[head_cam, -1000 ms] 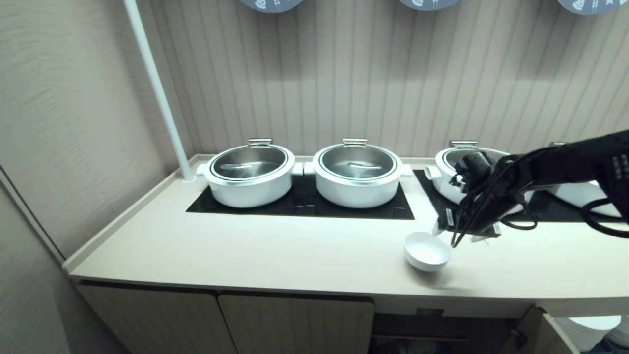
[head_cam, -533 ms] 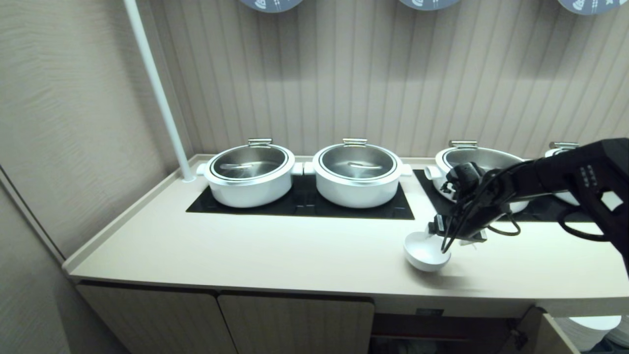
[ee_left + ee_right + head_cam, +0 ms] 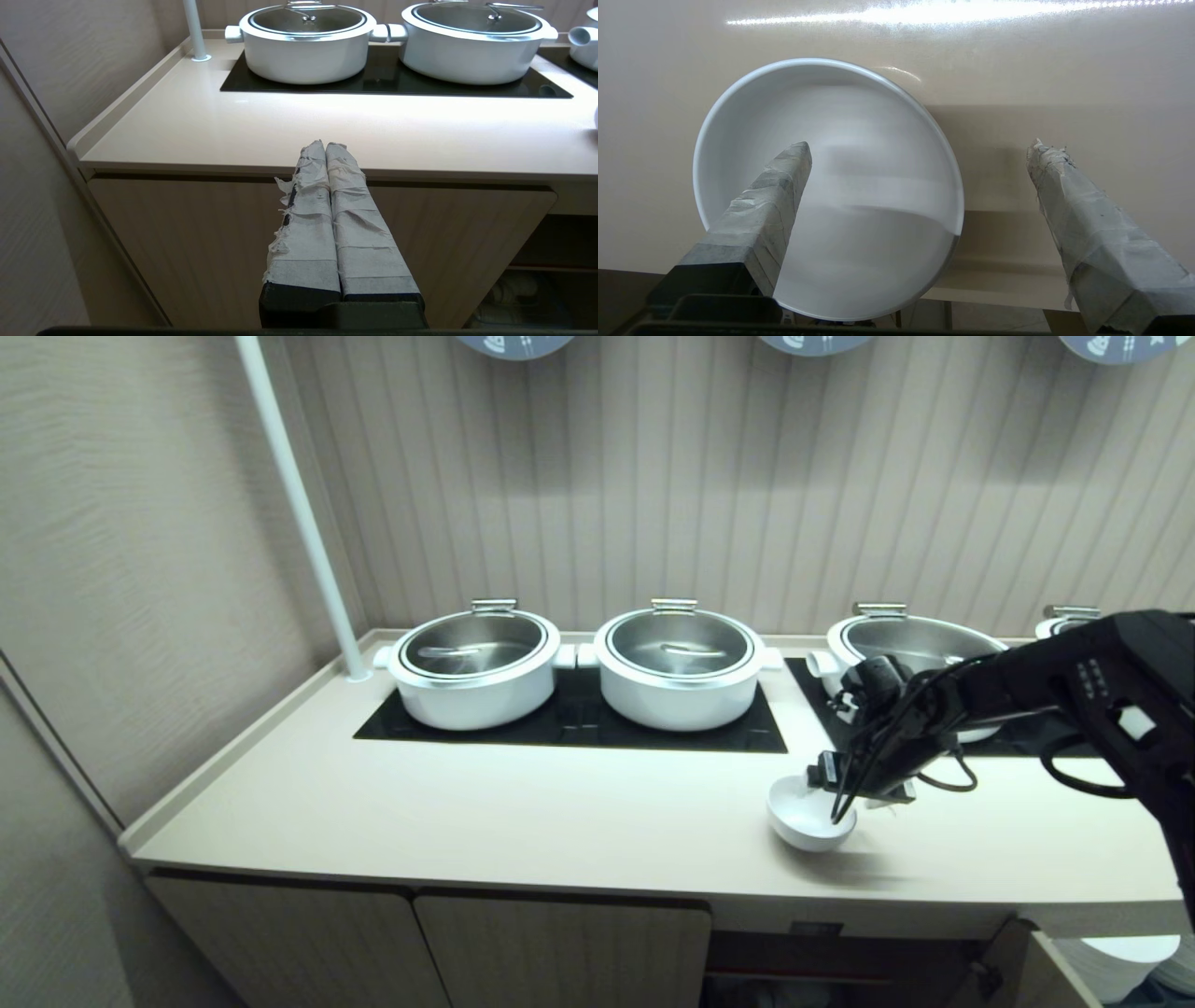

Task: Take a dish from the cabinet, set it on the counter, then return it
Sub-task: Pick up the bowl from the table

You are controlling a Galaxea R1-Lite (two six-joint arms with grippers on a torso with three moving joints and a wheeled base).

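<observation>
The dish (image 3: 801, 819), a small white bowl, stands upright on the counter (image 3: 513, 812) near its front edge. My right gripper (image 3: 861, 791) hangs open just over the dish's right side. In the right wrist view one taped finger (image 3: 775, 200) reaches over the inside of the dish (image 3: 859, 186), while the other finger (image 3: 1069, 205) is outside the rim above bare counter (image 3: 1064, 70). Nothing is gripped. Below the counter the cabinet (image 3: 803, 966) stands open and dark. My left gripper (image 3: 325, 145) is parked shut in front of a closed door under the counter's edge.
Four big white lidded pots (image 3: 476, 667) (image 3: 680, 663) (image 3: 896, 644) sit on black glass panels (image 3: 579, 721) behind the dish. A white pole (image 3: 299, 504) rises at the back left corner. Stacked white plates (image 3: 1130, 957) show at the lower right, beside an open door (image 3: 1027, 971).
My right gripper has come left and down from beside the dish to over its right side. The dish has stayed put, and the left arm has not moved.
</observation>
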